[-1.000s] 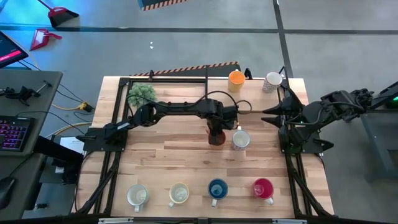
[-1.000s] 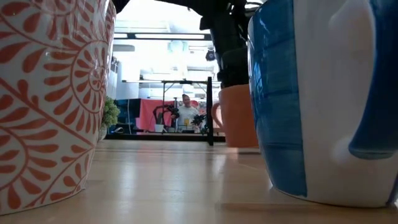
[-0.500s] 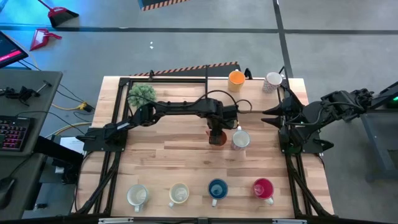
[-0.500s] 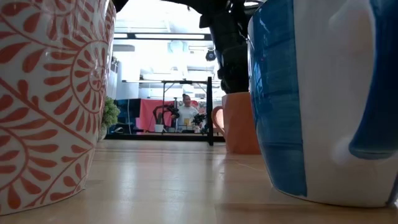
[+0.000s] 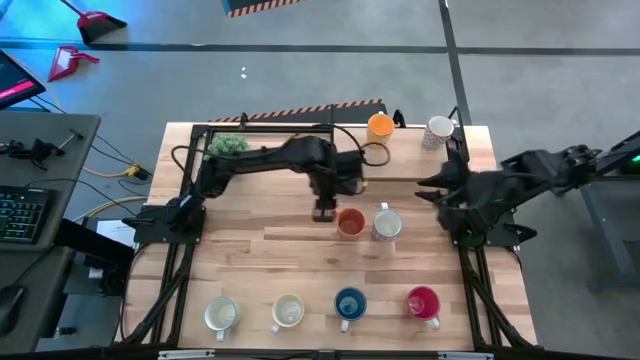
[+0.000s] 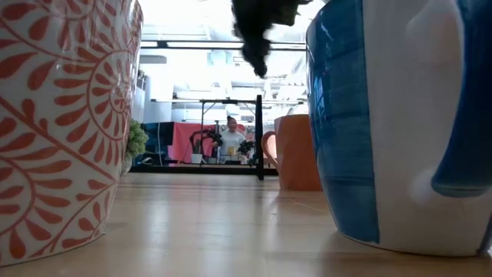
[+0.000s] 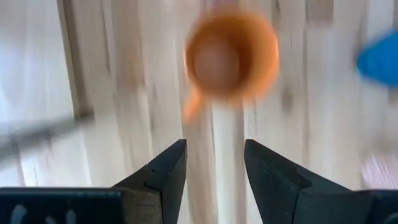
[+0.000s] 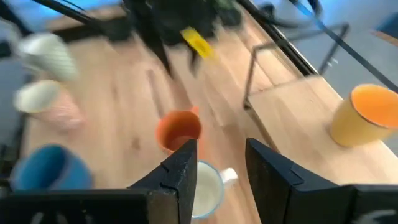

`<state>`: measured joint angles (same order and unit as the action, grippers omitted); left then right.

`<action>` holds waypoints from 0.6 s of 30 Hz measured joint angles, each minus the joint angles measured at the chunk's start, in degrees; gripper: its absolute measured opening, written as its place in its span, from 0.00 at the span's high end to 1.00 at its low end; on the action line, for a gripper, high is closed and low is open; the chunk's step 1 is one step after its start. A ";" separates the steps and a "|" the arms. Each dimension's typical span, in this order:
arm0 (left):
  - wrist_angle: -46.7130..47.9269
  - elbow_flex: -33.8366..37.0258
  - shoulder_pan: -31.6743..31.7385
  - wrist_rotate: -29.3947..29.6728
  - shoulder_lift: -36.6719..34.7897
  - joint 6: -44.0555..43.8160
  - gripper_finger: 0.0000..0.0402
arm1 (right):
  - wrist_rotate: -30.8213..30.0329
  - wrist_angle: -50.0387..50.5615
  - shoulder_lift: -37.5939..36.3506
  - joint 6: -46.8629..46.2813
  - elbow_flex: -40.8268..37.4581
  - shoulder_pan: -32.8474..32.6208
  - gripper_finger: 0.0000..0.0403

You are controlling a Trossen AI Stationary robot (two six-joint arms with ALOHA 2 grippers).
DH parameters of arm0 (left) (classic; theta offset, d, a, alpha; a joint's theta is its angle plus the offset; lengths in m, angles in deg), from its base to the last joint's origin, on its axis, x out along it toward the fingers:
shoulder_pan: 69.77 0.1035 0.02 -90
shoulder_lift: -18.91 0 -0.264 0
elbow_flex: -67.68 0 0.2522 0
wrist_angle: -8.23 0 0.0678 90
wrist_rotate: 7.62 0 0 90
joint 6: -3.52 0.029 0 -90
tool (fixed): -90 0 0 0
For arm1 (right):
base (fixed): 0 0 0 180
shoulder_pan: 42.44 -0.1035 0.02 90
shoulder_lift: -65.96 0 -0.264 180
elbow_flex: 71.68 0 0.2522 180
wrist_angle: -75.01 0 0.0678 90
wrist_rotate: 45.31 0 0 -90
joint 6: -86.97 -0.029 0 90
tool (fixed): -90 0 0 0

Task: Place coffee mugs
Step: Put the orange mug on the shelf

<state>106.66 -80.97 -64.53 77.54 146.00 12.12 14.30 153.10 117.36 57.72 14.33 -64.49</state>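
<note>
An orange mug (image 5: 350, 222) stands upright on its base on the wooden table, its handle toward the left; it also shows in the left wrist view as the orange mug (image 7: 230, 53). My left gripper (image 5: 325, 211) hangs open above the table just left of it, with nothing between its fingers (image 7: 214, 167). A white mug (image 5: 387, 224) stands right beside the orange one. My right gripper (image 5: 428, 185) waits open in the air at the table's right side, its fingers pointing at both mugs (image 8: 221, 165).
A row of mugs stands near the front edge: white (image 5: 220, 313), cream (image 5: 288, 312), blue (image 5: 350, 304), red-pink (image 5: 423, 302). On the far raised board stand an orange-yellow mug (image 5: 380, 126) and a white one (image 5: 438, 130). A green plant (image 5: 228, 147) sits far left.
My left gripper has let go of the orange mug and risen clear of it, moving a little toward the table's left edge. The orange mug stays upright on the table where it was set.
</note>
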 joint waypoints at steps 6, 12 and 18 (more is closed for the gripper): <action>5.31 7.17 0.81 -2.11 -8.20 -1.05 0.64 | -0.03 -2.84 7.97 3.72 -0.04 2.68 0.71; 2.95 26.41 1.68 -1.64 -26.56 -5.97 0.66 | 0.51 -8.37 9.83 10.73 -0.04 3.33 0.71; -13.70 51.00 -0.35 -2.07 -48.54 -14.12 0.68 | 1.62 -15.82 9.26 16.48 -0.04 4.07 0.71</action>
<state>92.96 -29.97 -64.89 75.47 97.46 -2.00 15.92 137.27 126.61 74.20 14.29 -60.41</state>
